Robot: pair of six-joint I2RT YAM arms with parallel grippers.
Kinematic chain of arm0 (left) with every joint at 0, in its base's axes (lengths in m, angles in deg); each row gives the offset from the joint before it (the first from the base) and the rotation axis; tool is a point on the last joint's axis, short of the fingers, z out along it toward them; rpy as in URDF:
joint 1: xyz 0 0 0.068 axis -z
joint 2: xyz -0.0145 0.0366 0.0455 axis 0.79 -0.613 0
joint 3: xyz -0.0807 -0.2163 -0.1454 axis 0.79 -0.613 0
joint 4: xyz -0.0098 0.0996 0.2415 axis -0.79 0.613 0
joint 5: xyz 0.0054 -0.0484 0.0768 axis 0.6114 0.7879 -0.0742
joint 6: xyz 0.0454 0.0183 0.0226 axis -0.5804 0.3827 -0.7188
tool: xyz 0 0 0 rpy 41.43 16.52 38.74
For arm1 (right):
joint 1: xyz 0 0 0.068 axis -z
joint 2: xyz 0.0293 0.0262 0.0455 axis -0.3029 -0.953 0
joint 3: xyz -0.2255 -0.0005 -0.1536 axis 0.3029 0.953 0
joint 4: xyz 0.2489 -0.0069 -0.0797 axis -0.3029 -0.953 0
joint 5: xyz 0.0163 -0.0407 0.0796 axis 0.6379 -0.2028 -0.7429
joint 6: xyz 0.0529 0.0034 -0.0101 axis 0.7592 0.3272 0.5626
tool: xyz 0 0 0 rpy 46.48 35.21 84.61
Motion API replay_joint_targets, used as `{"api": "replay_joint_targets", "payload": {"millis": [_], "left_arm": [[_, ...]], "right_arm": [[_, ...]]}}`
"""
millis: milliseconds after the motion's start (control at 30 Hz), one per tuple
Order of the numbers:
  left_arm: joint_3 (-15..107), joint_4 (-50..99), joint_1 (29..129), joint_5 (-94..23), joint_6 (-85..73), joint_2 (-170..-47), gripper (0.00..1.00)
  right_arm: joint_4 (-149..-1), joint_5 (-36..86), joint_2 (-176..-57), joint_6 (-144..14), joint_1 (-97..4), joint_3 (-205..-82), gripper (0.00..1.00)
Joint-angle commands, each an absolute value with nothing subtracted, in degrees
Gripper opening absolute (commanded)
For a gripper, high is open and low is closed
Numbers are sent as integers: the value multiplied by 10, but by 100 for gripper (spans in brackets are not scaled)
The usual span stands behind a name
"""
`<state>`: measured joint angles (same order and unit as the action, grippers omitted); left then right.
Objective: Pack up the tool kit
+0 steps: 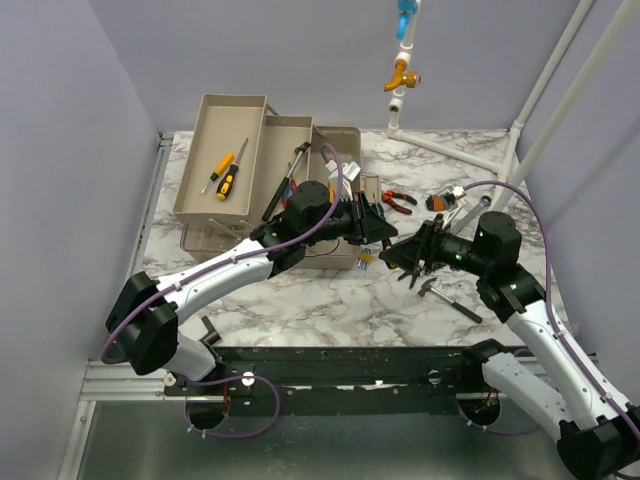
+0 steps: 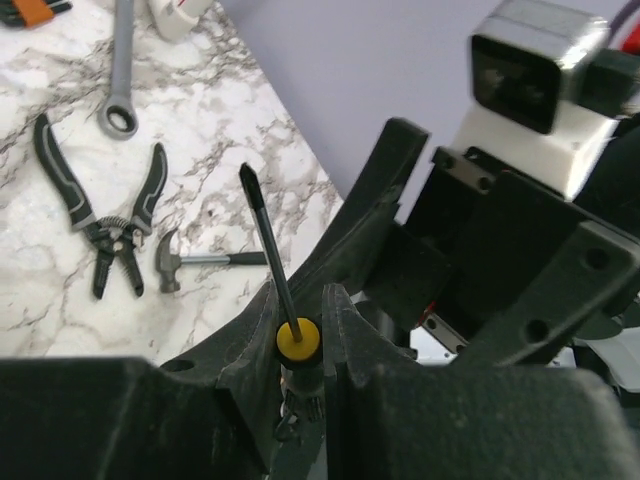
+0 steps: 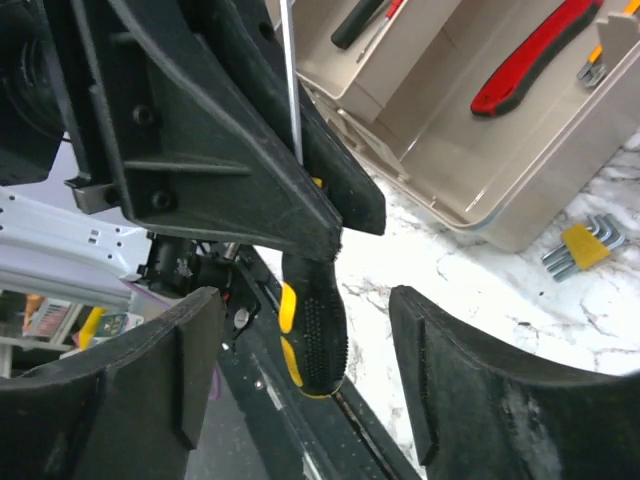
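A black-and-yellow screwdriver (image 2: 297, 340) stands between my two grippers above the table. My left gripper (image 2: 300, 325) is shut on it at the yellow collar, with the dark shaft (image 2: 266, 240) pointing up and away. In the right wrist view the handle (image 3: 315, 330) hangs below the left fingers. My right gripper (image 3: 300, 300) is open, with a gap between each pad and the handle. From above, the left gripper (image 1: 375, 232) and right gripper (image 1: 408, 252) meet just right of the open toolbox (image 1: 330, 140). Its left beige tray holds two screwdrivers (image 1: 228, 175).
On the marble lie wire-stripping pliers (image 2: 100, 215), a small hammer (image 2: 200, 260), a ring wrench (image 2: 121, 70), red-handled pliers (image 1: 398, 200) and a yellow hex-key set (image 3: 580, 245). A red-handled tool (image 3: 530, 55) lies inside the box. White pipes stand at the back right.
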<state>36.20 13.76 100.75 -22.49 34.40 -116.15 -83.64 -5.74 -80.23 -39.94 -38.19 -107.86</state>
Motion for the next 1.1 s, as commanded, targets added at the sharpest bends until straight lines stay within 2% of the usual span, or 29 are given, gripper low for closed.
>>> {"api": "replay_joint_targets", "payload": {"millis": [0, 200, 333, 533, 667, 767, 1067], "left_arm": [[391, 214, 1009, -260, 285, -1144, 0], [485, 453, 948, -330, 152, -1103, 0], [618, 652, 874, -396, 43, -1118, 0], [850, 837, 803, -637, -113, -1213, 0], [941, 888, 775, -784, -185, -1295, 0], [966, 892, 758, -836, -239, -1352, 0], [915, 823, 688, -860, -278, -1408, 0]], "right_arm": [[-820, -22, -781, -396, -385, -1067, 81], [-856, 39, -751, -414, -385, -1072, 84], [-888, 109, -741, -424, -384, -1084, 84], [-908, 158, -751, -431, -385, -1093, 84], [-914, 171, -768, -432, -385, -1095, 83], [-928, 204, -782, -428, -385, -1097, 83], [-950, 232, -824, -423, -385, -1087, 82]]}}
